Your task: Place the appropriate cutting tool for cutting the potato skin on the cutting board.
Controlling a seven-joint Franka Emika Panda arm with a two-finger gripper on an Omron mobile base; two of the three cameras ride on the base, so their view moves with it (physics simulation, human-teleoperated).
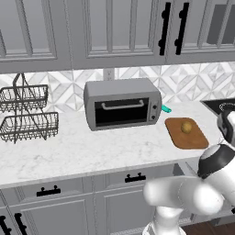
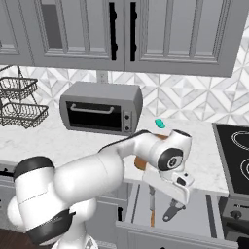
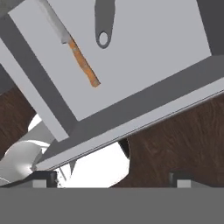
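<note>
Hand hangs over the open drawer [image 3: 144, 65]; the gripper [image 3: 111, 181] shows just its two tips, spread wide with nothing between. In the drawer, a knife [image 3: 72, 46] with an orange handle lies at eleven o'clock, its blade cut off at the frame edge. A grey utensil [image 3: 104, 22] at twelve, only its holed handle showing. The potato [image 1: 186, 127] sits on the cutting board [image 1: 186, 133], at three o'clock from the toaster oven [image 1: 122, 104]. A teal object [image 1: 165, 109] peeks out behind the oven, hard to identify.
</note>
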